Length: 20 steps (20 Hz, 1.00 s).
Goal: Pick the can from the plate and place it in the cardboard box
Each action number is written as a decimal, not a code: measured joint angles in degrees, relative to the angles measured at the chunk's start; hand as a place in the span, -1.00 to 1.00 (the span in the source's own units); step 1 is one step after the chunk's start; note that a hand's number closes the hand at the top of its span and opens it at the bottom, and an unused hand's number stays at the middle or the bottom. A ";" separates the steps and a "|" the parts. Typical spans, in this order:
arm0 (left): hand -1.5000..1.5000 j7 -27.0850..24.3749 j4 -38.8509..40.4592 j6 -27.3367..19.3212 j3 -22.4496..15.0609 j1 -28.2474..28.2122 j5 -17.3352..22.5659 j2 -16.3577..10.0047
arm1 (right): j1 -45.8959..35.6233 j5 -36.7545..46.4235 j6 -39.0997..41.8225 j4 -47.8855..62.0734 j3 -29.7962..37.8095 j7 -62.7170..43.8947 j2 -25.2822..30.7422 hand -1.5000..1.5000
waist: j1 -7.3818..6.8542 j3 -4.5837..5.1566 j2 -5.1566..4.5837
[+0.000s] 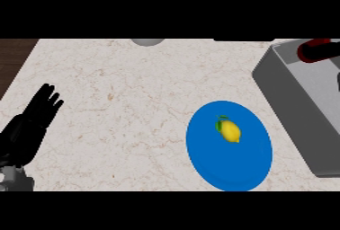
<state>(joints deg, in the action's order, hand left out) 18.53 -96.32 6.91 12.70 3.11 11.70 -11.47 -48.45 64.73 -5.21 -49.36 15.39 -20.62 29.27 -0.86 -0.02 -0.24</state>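
1. The fingers (48, 96) of the left hand (26, 130) are stretching out straight toward the far side, spread and holding nothing. The hand is resting at the near left edge of the desk (119, 90).
2. The right hand is showing only in part at the far right, its black fingers on the can.
3. The can (317, 49) is held by the right hand at the far right, over the box (292, 112) and off the plate (229, 173). From the left fingers it is sitting well apart, across the whole desk to the right and farther away.
4. The can's long axis seems to be running roughly left to right, as if it is on its side, though the view's edge is cutting it off.
5. The right side is nearer the box, so any further move there is looking like work for the partly seen right hand. The placing itself is still under way.
6. The plate is smooth, glossy blue and round, carrying only a small yellow lemon (230, 131) with a green leaf.
7. The box is looking plain grey with straight, flat walls, the can dark red behind the hand's black fingers, and the desk pale and marble-veined.
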 measured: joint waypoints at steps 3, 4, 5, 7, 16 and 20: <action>0.00 -0.99 1.54 0.33 -0.18 0.63 -0.27 0.19 | -0.08 -1.86 -2.43 6.57 2.06 3.81 0.49 1.00 | -0.18 -0.02 -0.17; 0.00 -1.40 1.83 0.37 -0.07 0.81 -0.33 0.15 | -0.12 -2.77 -2.04 8.34 2.84 4.31 0.43 1.00 | -0.23 -0.02 -0.21; 0.00 -1.01 1.76 0.29 -0.07 1.13 -0.29 0.07 | 0.08 -3.12 -1.79 10.02 3.24 4.24 0.25 1.00 | -0.26 -0.02 -0.21; 0.00 -0.91 0.98 0.81 -0.01 0.32 0.02 -0.11 | 0.39 -3.71 -2.08 13.03 4.54 3.18 0.56 -1.00 | -0.41 -0.04 -0.19; 0.00 -1.14 0.79 0.41 0.11 -0.27 -0.37 0.40 | 1.89 -9.55 -5.91 20.00 8.63 12.43 0.64 -1.00 | -0.05 -0.05 -0.06; 0.00 -1.02 0.66 0.36 0.59 -0.60 -0.12 0.27 | 1.90 -15.69 -11.03 17.21 13.86 16.33 -0.50 -1.00 | 0.41 -0.08 0.10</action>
<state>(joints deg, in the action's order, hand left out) 17.52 -95.66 7.26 13.28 2.51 11.58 -11.19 -46.55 49.04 -16.24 -32.16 29.25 -4.29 28.77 -0.45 -0.11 -0.14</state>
